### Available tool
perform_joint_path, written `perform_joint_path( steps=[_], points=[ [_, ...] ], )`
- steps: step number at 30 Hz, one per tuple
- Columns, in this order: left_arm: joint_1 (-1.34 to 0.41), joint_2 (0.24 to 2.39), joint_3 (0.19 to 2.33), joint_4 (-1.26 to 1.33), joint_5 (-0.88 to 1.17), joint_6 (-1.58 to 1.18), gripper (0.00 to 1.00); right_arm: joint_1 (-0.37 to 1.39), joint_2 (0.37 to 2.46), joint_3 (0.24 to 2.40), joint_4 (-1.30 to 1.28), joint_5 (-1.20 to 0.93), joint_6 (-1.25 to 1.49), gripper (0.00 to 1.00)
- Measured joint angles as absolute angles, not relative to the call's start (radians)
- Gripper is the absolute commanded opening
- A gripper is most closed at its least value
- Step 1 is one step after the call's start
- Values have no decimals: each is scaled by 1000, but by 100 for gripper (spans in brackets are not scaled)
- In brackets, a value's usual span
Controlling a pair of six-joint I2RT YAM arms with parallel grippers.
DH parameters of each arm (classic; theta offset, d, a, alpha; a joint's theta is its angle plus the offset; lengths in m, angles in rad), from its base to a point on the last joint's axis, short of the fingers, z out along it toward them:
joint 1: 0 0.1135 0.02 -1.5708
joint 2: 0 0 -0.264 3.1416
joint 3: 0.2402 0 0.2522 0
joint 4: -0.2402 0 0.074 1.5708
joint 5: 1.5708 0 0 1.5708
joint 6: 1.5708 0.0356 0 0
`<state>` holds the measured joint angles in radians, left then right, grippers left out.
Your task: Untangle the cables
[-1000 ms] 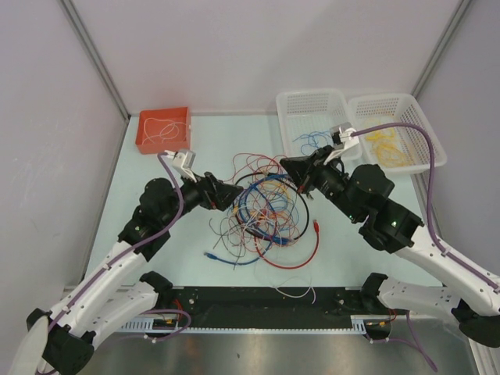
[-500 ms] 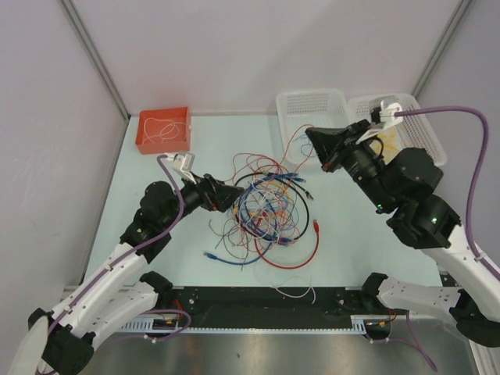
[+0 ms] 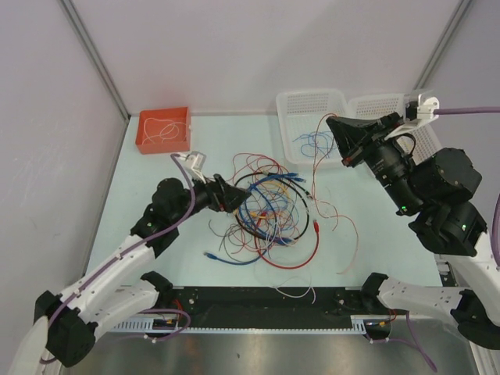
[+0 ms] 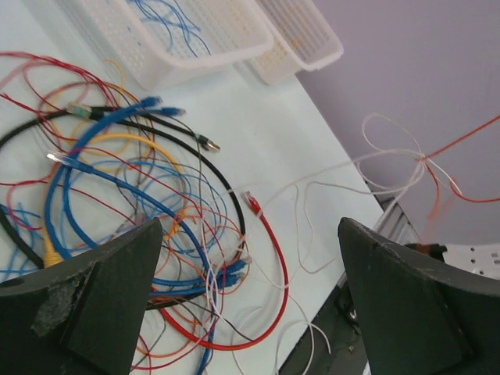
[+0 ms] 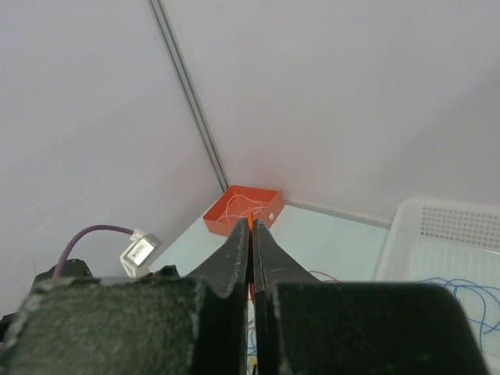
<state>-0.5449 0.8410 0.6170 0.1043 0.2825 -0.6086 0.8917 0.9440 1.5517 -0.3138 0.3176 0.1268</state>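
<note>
- The cables [image 3: 266,211] lie in a loose, roughly round heap at the middle of the table [image 3: 234,133]. Red, blue, orange, black and white strands cross one another, and the heap has no single long axis.
- A blue cable [image 3: 230,259] trails out at 7 o'clock. It lies along the 3-to-9 line, its plug end pointing to 9.
- A thick red cable [image 3: 301,254] loops round the 5 o'clock side, with its plug end pointing to 12.
- A thin red wire [image 3: 316,168] leaves the heap at 1 o'clock, its long axis running roughly 12 to 6. Its far end is lifted off the table and its near end dangles in the air at 5 o'clock.
- In the left wrist view a white strand [image 4: 391,160] crosses this wire in the air.
- The right gripper [image 5: 250,226] is clenched on the red wire, a sliver of it showing between the pressed fingers. It is held high at 1 o'clock and points to 10.
- The left gripper [image 4: 250,226] is spread wide and grasps nothing. It sits at the heap's 9 o'clock edge, pointing to 3.
- The left basket [image 3: 291,105] at 1 o'clock holds blue wires [image 3: 312,142].
- The right basket [image 3: 375,103] touches it at 2 o'clock and is partly hidden behind the right arm.
- The red bin [image 3: 183,125] at 10 o'clock holds a white wire [image 3: 160,129].
</note>
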Motion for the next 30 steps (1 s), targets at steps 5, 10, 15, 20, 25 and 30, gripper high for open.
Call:
perform_joint_path(
  steps=[5,10,15,20,25,30],
  points=[
    [-685,947,617,165,291,-596,99,892,955,1546,-331,316,130,0],
    [-849,1028,609,266,269,-543,100,892,960,1537,-343,312,131,0],
    [-908,1086,582,397,232,-495,99,892,959,1537,-343,304,141,0],
    [-915,1166,582,458,127,-458,94,896,958,1537,-357,293,158,0],
    [-914,1238,595,477,51,-424,47,900,948,1537,-395,291,165,0],
    [-915,1302,640,481,67,-398,0,902,930,1537,-400,292,165,0]
  ],
)
